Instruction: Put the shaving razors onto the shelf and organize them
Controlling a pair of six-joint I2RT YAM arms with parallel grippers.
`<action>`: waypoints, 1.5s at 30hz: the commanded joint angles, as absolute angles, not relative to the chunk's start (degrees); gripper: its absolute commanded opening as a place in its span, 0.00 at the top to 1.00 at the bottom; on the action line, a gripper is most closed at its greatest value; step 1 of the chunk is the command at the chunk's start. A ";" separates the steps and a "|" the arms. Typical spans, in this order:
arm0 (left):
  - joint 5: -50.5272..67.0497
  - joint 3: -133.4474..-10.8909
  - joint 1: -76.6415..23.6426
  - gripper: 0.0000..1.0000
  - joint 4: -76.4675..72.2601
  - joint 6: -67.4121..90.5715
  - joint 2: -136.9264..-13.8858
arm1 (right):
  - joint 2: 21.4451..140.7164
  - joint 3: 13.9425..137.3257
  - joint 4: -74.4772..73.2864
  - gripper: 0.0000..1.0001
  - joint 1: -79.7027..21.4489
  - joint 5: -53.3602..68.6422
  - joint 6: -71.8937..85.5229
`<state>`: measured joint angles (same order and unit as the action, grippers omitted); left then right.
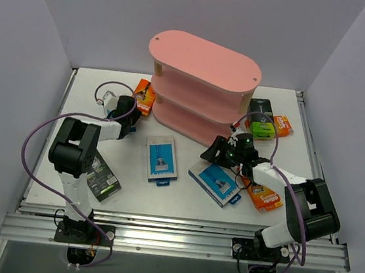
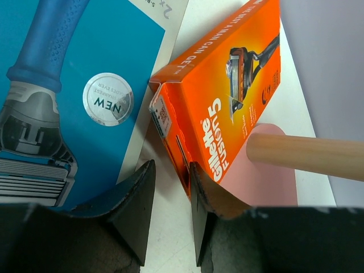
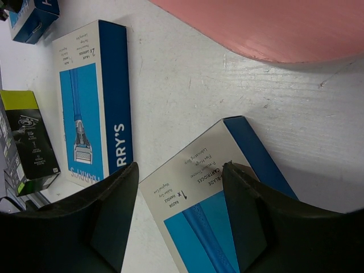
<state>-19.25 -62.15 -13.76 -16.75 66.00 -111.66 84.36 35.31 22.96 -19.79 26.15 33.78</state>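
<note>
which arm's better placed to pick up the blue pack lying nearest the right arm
Right. The right gripper hangs directly over that blue pack, fingers apart above its end. The left gripper is across the table, at the orange pack beside the shelf.

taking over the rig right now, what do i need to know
Left tool: open at the end of an orange pack beside the left end of the shelf, holding nothing.
Right tool: open over a blue-and-white pack, no grip seen.
Done: no pack shows on the shelf's top board; lower tiers mostly hidden.
Left: every pack in view lies on the table; all need shelving and sorting by kind.
</note>
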 commanded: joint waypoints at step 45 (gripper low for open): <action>-14.78 -66.27 -10.11 0.98 -8.27 56.34 -96.69 | 80.16 37.44 18.81 0.44 -18.37 24.87 31.90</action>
<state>-17.21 -63.46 -11.14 -11.60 59.22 -101.69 83.09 35.90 20.93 -18.76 25.98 33.01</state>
